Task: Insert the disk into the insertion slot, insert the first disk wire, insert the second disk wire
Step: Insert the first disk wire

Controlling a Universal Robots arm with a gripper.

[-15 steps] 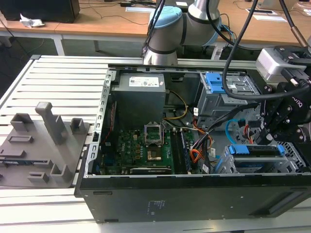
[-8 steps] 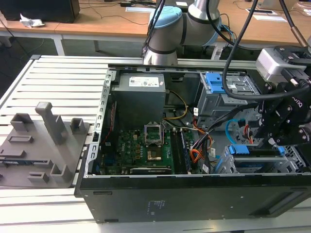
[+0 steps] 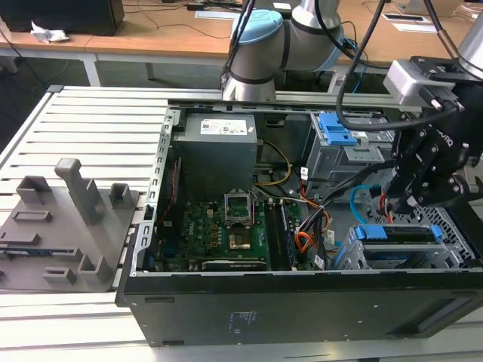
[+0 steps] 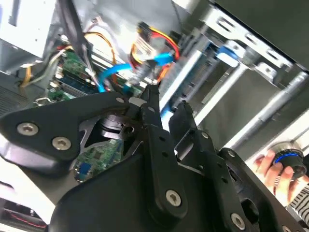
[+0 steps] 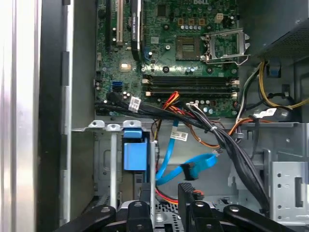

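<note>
Black two-finger gripper [image 5: 166, 199] hangs low inside the open PC case. Its fingers [image 5: 188, 197] are parted w/ a clear gap, and nothing looks pinched btwn them.

Just beyond the tips lies the thin flat light-blue cable loop (second disk wire) [image 5: 199, 162], its small dark plug [image 5: 187, 171] free and not seated, nearest thing to the gripper.

Near it runs the orange-red-black wire bundle (first disk wire) [image 4: 164, 37]; can't tell where its plug ends up.

In the exterior view the silver hard drive w/ bright blue plastic bracket (the disk) [image 3: 396, 233] sits in the low grey perforated-metal cage (insertion slot) [image 3: 349, 258], at the exterior view's right, so the disk looks already in.

Handling, my read: the blue cable is light and floppy and would buckle if pinched mid-loop. Grip the rigid plug body across its flat faces, square to the port. The plug and the drive's connector edge are prob. fragile, so no side load.

Further out is the green motherboard [image 5: 193, 58].
</note>
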